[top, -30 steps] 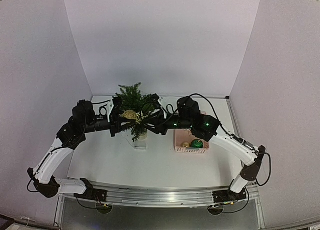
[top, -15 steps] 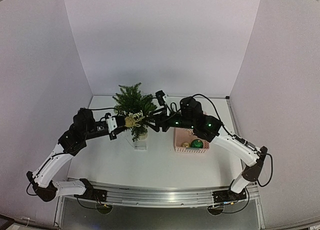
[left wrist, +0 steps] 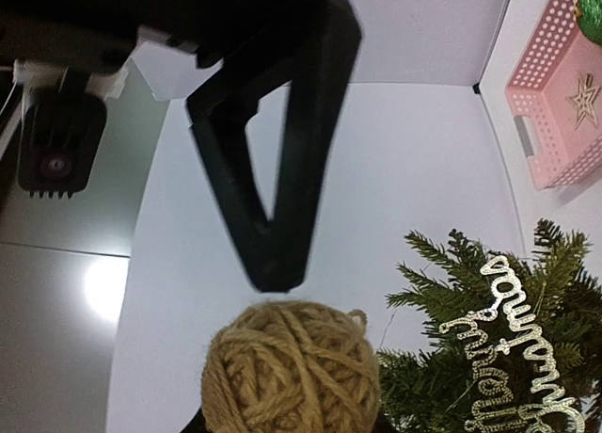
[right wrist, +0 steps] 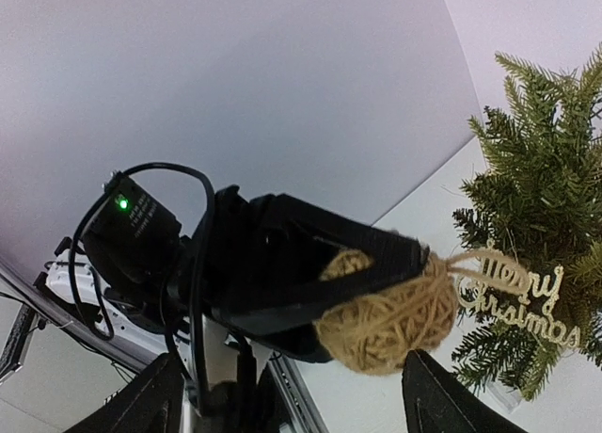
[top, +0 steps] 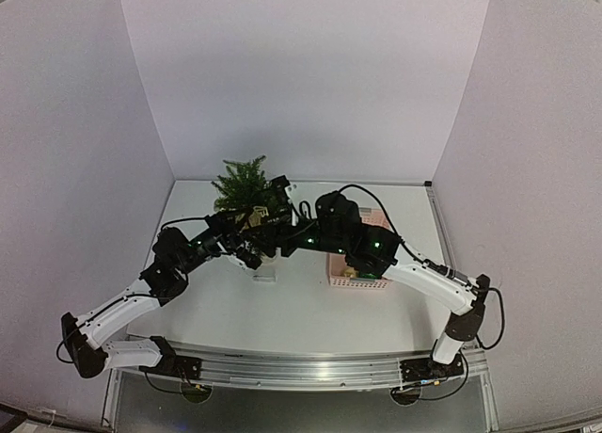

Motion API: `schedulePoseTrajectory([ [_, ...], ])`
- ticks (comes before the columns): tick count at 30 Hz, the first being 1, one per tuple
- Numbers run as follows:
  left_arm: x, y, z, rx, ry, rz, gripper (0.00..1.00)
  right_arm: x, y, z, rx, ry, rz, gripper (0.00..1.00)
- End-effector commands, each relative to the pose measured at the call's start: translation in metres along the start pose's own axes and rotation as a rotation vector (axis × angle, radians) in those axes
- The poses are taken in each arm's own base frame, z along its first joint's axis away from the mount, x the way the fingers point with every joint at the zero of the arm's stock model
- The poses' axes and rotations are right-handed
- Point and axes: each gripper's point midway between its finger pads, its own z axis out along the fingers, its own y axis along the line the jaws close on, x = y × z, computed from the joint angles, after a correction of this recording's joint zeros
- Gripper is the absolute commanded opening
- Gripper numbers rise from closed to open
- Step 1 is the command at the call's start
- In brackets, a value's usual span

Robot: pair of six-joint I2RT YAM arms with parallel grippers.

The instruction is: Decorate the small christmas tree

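Left end effector (left wrist: pixel 282 358) clenches a twine ball (right wrist: pixel 395 325) just beside the small christmas tree (top: pixel 240 181), upright at the surface's (top: pixel 301 306) back-left; right end effector (right wrist: pixel 301 395) hangs released, fingers wide.

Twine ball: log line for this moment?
left gripper: jaws shut on twine ball | right gripper: jaws open | small christmas tree: Merry Christmas sign on it
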Motion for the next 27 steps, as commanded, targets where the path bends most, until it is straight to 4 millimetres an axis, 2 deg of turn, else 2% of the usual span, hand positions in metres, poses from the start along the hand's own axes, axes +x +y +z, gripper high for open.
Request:
schedulePoseTrajectory([
  [1, -0.005, 0.035, -0.007, -0.185, 0.011, 0.215, 0.0, -0.024, 0.0, 0.006, 0.016, -0.08, -0.039, 0.76],
  [4, -0.004, 0.039, -0.004, -0.222, 0.022, 0.251, 0.0, -0.027, 0.001, 0.01, 0.016, -0.089, -0.052, 0.73],
  [7, -0.002, 0.043, -0.003, -0.236, 0.035, 0.254, 0.0, -0.025, -0.007, 0.012, 0.048, -0.09, -0.066, 0.72],
  [11, 0.0, 0.043, -0.004, -0.233, 0.049, 0.248, 0.0, -0.024, -0.019, 0.004, 0.089, -0.095, -0.056, 0.71],
  [13, 0.001, 0.043, -0.004, -0.234, 0.051, 0.248, 0.0, -0.022, -0.02, 0.003, 0.056, -0.08, -0.017, 0.71],
  [16, 0.0, 0.043, -0.002, -0.236, 0.048, 0.252, 0.0, -0.018, -0.017, 0.005, 0.002, -0.052, 0.028, 0.77],
  [18, -0.001, 0.043, -0.001, -0.238, 0.041, 0.256, 0.0, -0.015, -0.015, 0.009, -0.018, -0.038, 0.049, 0.77],
  [25, -0.008, 0.038, -0.001, -0.229, 0.013, 0.278, 0.0, -0.016, 0.001, 0.014, -0.118, -0.031, 0.05, 0.69],
  [27, -0.008, 0.039, -0.002, -0.229, 0.016, 0.27, 0.0, -0.016, 0.001, 0.016, -0.119, -0.03, 0.053, 0.64],
])
